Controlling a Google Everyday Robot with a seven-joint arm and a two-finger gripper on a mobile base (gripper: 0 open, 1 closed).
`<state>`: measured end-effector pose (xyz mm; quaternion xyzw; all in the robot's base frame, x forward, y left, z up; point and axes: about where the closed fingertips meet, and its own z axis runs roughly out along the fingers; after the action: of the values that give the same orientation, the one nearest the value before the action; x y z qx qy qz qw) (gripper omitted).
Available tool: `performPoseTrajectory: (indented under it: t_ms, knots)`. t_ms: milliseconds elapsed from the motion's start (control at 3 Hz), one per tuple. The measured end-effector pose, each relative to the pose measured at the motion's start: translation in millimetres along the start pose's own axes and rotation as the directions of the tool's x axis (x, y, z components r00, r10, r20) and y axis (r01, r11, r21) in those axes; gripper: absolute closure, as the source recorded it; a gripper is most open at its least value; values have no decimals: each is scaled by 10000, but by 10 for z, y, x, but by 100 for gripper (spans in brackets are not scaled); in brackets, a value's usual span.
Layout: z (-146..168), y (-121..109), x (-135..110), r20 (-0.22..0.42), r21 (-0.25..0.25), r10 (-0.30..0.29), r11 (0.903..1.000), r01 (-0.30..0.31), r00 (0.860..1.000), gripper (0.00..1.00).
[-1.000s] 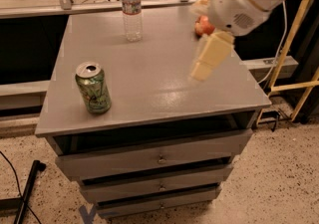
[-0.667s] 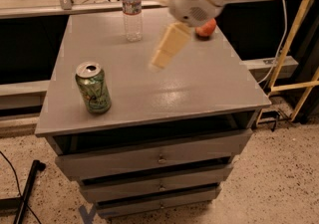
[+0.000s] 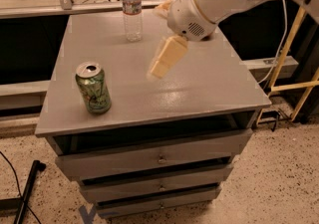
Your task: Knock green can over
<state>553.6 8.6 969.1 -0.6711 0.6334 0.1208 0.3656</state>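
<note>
The green can (image 3: 93,88) stands upright near the front left of the grey cabinet top (image 3: 199,83). It has a green patterned body and a silver top with a pull tab. My gripper (image 3: 160,65), with cream-coloured fingers, hangs above the middle of the top, to the right of the can and apart from it. The white arm reaches in from the upper right.
A clear plastic water bottle (image 3: 132,10) stands upright at the back of the top. The cabinet has drawers (image 3: 159,158) below. A yellow frame (image 3: 294,81) stands to the right. A black pole (image 3: 27,190) lies on the floor at the lower left.
My gripper and arm have swung left from the right side of the top toward its middle, closer to the can. The can and bottle have not moved.
</note>
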Motion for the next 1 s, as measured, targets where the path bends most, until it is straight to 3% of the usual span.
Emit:
performPoseTrajectory:
  t_ms: [333, 667, 1000]
  knots:
    - [469, 215, -133, 2252, -327, 697, 9974, -640, 9718, 0]
    - [784, 237, -511, 4225, -353, 1143, 9933, -1097, 8991, 0]
    - [999, 278, -771, 5256, -529, 1423, 9895, -1347, 8388, 0]
